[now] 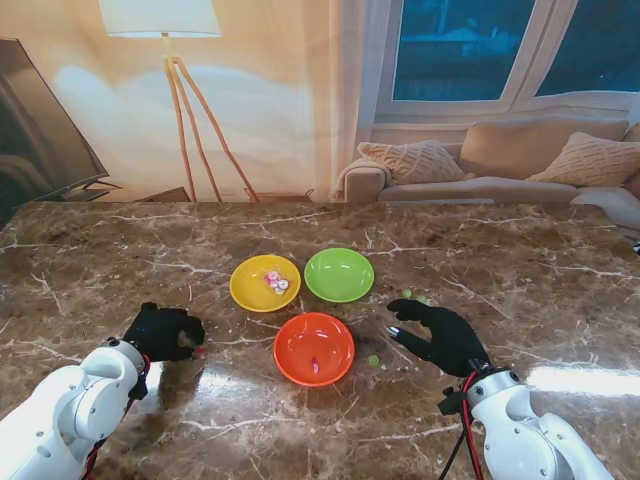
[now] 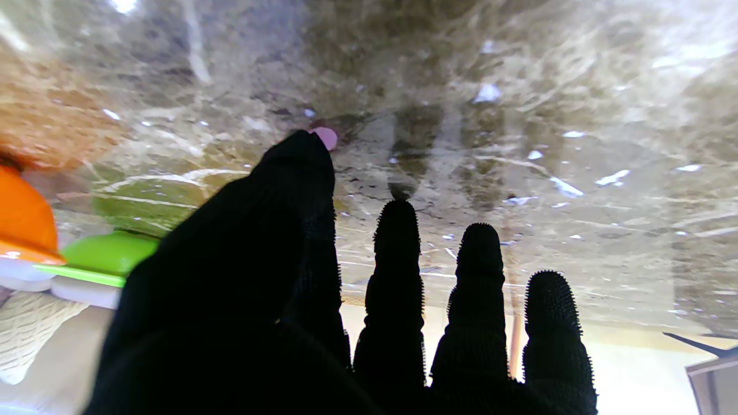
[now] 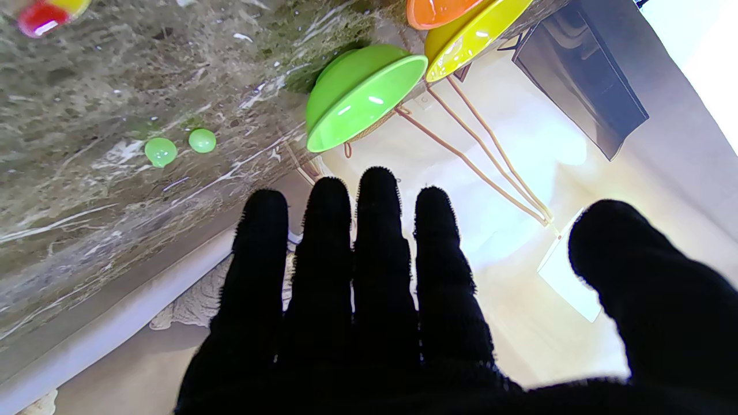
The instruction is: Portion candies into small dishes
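Three small dishes sit clustered near the middle of the brown marble table [image 1: 500, 270]: a yellow dish [image 1: 264, 283] holding several pink-and-white candies [image 1: 277, 281], a green dish [image 1: 339, 274] just to its right, and an orange dish [image 1: 314, 348] nearer to me with a small pink candy [image 1: 316, 364] inside. The left hand [image 1: 163, 331] hovers low over the table to the left of the orange dish, its fingers [image 2: 398, 253] stretched forward and slightly apart, the thumb tip touching or just beside a loose pink candy [image 2: 327, 137] on the table; whether it grips that candy I cannot tell. The right hand [image 1: 437, 335] sits to the right of the orange dish, fingers [image 3: 377, 230] straight and close together with the thumb spread wide, holding nothing. Two loose green candies [image 3: 180, 146] lie on the table just beyond the right hand, and another green candy [image 1: 374, 360] rests between that hand and the orange dish.
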You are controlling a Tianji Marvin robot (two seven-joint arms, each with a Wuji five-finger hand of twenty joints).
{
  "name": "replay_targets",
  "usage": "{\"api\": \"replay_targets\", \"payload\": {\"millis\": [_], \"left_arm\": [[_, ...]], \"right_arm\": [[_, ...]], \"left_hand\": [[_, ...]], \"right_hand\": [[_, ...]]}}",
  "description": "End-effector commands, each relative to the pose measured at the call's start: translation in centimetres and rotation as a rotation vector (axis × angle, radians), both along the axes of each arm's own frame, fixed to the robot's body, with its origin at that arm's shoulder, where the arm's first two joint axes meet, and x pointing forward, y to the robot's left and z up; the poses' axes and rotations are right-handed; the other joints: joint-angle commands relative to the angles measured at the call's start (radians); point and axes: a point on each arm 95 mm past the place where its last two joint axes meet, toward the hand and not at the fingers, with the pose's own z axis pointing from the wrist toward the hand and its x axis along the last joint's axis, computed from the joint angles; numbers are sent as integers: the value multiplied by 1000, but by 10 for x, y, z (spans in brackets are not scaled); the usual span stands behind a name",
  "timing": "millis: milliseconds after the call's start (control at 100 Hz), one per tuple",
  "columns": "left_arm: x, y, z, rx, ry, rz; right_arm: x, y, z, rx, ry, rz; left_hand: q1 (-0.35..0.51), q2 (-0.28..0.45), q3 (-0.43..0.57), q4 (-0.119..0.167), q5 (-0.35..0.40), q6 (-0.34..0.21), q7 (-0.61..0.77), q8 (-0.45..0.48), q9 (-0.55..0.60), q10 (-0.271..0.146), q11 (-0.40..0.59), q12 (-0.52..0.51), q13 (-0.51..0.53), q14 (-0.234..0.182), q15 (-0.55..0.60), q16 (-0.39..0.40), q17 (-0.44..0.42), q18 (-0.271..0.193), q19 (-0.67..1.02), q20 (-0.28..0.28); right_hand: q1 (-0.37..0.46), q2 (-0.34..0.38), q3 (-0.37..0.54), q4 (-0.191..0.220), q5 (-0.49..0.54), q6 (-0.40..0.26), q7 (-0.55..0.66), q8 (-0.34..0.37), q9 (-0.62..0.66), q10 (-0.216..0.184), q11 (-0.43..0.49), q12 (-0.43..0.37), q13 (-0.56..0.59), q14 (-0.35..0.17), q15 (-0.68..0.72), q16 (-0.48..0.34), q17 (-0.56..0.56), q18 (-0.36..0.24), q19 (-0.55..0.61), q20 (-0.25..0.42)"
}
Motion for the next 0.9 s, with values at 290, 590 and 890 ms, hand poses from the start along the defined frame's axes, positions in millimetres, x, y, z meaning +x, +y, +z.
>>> {"api": "replay_targets", "payload": {"millis": [290,590,890], "left_arm": [[-5,10,-13,15,47,-25],[-5,12,-17,3,36,-32],[-5,8,-28,-9,56,-44]], "right_arm": [[-4,-1,-5,-5,27,2],[-3,1,-5,-5,30,6],[-3,0,-4,-11,30,8]], "left_hand": [[48,-52,11,-34,31,-33,31,-27,-24,-8,-8,-18,-20,-23,-12,4,-11,4,-23,15],[62,-72,-45,-46,39,-58,93,0,-22,-9,-1,-18,-20,-29,-7,4,-12,2,-20,16],[81,-50,-36,-30,66,-74,116,-22,-16,-15,4,-19,-18,-29,-3,4,-15,0,-17,13]], "right_hand": [[10,-9,18,3,30,-22,8,-3,13,3,11,11,35,24,6,16,1,0,26,24],[10,-9,17,3,31,-22,9,-3,15,2,12,11,38,25,7,17,3,0,28,24],[10,-9,17,3,33,-21,10,-3,17,2,12,11,39,25,8,17,3,2,29,24]]}}
